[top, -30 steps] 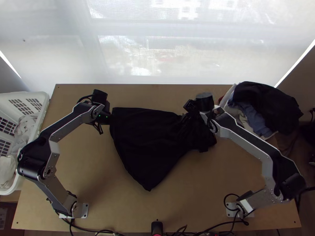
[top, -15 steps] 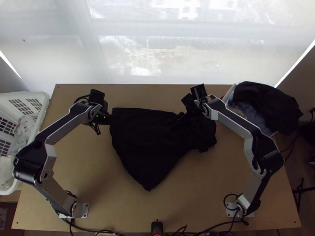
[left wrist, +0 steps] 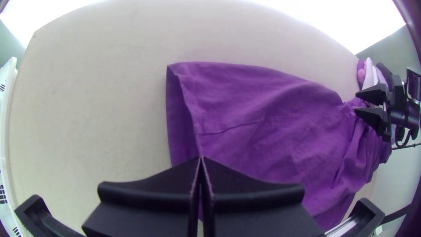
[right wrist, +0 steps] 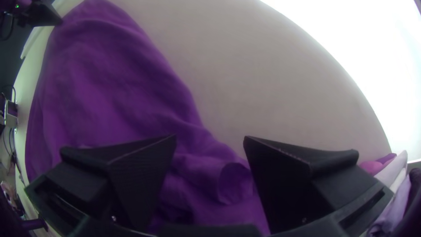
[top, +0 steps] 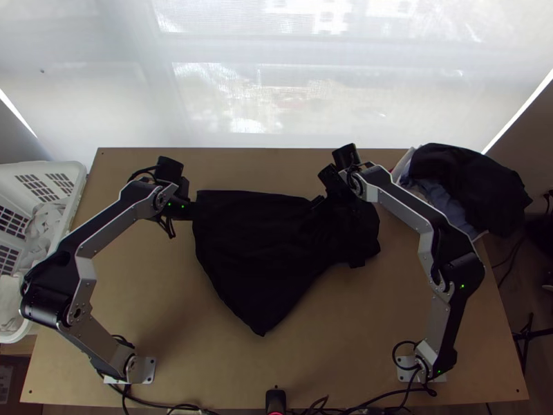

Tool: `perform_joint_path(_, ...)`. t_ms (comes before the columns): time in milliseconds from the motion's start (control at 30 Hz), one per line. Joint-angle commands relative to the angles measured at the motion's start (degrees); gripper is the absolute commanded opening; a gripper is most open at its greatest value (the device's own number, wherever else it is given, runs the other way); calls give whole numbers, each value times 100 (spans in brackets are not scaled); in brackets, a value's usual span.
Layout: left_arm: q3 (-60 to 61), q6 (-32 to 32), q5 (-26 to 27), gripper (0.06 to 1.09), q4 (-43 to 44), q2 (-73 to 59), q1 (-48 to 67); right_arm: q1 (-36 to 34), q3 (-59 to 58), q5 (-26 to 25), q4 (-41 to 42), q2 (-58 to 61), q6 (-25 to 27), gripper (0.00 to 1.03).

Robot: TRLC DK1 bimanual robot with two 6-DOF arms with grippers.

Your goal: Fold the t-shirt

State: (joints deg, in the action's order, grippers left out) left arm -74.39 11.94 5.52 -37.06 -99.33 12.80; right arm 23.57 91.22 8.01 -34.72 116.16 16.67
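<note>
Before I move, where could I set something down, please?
Bare wood lies between the t-shirt and both arms' bases, and beyond the t-shirt along the far edge. It is crowded around the right claw, near the clothes pile.

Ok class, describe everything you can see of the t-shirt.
The t-shirt lies on the table, dark and soft-looking. Its end by the left gripper is spread, with an under layer showing past the upper one's edge, a seam-like line, and a corner pointing to the table's near edge; the other end is bunched in creases. The left gripper's shut fingertips are at the spread end's edge; whether they pinch it, I cannot tell. The right gripper stands open over the bunch; contact is unclear.
</note>
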Motion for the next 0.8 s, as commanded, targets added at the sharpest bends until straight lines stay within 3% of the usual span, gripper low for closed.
perform_joint_path(0,-5,-8,2,9,-21,63,-5,-72,63,51,-228,-14,-32,71)
perform_joint_path(333,-5,-8,2,9,-73,124,21,-186,-113,51,-369,-260,-32,67)
perform_joint_path(533,3,-17,2,9,-100,159,21,-142,-184,148,-448,-322,65,40)
perform_joint_path(733,3,-17,2,9,-109,212,21,-90,-166,236,-492,-383,285,4)
perform_joint_path(767,-5,-17,2,9,-109,221,21,-90,-157,236,-501,-410,302,3)
